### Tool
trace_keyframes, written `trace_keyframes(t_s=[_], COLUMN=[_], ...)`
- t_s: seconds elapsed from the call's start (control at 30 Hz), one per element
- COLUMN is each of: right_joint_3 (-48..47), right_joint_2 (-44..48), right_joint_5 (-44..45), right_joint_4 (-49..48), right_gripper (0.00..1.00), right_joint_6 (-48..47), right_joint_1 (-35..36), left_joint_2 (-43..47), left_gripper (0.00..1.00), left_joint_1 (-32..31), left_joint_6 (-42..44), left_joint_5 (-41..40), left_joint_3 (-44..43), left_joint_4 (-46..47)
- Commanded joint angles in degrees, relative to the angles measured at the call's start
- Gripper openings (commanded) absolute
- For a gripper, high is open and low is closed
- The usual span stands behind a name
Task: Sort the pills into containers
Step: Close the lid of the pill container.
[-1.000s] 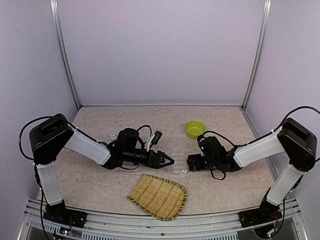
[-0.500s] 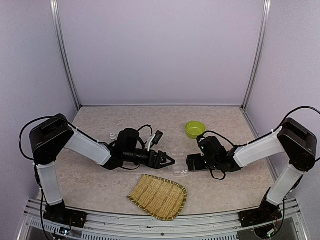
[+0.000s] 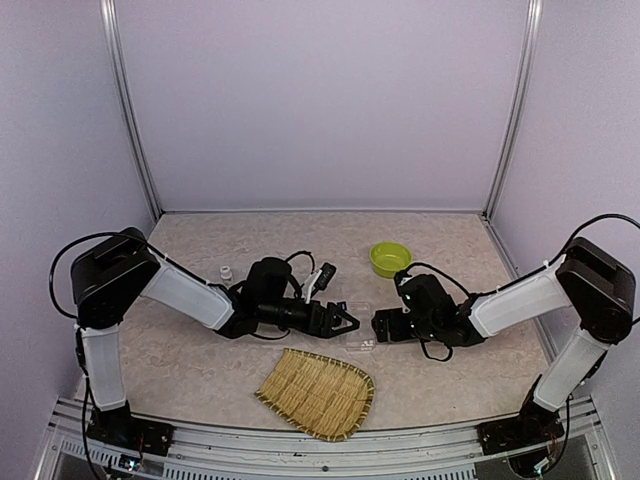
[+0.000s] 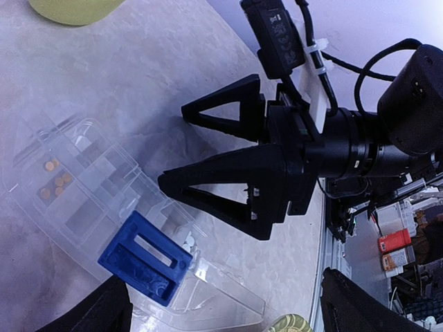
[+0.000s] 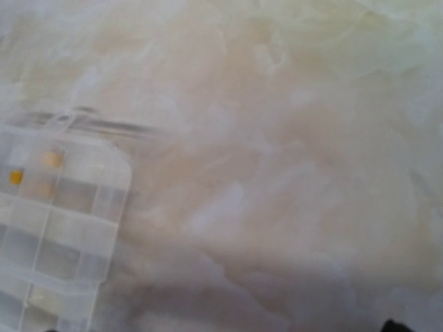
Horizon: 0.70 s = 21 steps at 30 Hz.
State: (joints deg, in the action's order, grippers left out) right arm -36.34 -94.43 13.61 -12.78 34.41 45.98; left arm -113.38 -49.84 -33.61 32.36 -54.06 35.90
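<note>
The clear organiser box (image 3: 357, 339) lies flat on the worktop (image 3: 200, 370), near the middle, between the two arms; the woven bamboo tray (image 3: 318, 392) sits just on the near side of it and the green bowl (image 3: 390, 258) stands well apart on the far side.

The left end effector (image 3: 344, 320) reaches in from the left, low over the worktop, its fingers spread wide and holding nothing; its tips are over the left part of the box, and whether they touch it cannot be told.

The right end effector (image 3: 379, 324) comes in from the other side, also spread with nothing between its fingers; the left wrist view shows its two black triangular fingers (image 4: 208, 114) wide apart, pointing toward the box, the lower tip close over the box's edge.

In that same view the box shows its small compartments, with a few orange pills (image 4: 52, 181) gathered at one end; a blue clasp (image 4: 145, 257) sits on the opposite side, and a clear flap extends beyond it.

The right wrist view is blurred; it shows one corner of the box at lower left with orange pills in the end compartments, and bare marbled worktop elsewhere.

A small white object (image 3: 226, 272) stands behind the left arm, too small to identify.
</note>
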Motion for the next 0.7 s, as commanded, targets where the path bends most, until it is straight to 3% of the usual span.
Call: trace_keyframes(t_s=[0.0,0.67], right_joint_3=[1.56,2.41], right_joint_2=[-0.04,1.27], right_joint_5=[-2.79,-2.82], right_joint_4=[1.45,1.3], right_gripper=[1.0,1.0], right_joint_6=[1.61,1.38], right_joint_1=[0.34,0.34], left_joint_2=[-1.39,-3.9], left_gripper=[0.92,0.92], left_joint_1=[-0.54,-2.51], left_joint_6=[0.72,1.78], left_joint_5=[-1.14,-1.69], left_joint_3=[-2.07,-6.46], left_joint_4=[-1.89,-5.02])
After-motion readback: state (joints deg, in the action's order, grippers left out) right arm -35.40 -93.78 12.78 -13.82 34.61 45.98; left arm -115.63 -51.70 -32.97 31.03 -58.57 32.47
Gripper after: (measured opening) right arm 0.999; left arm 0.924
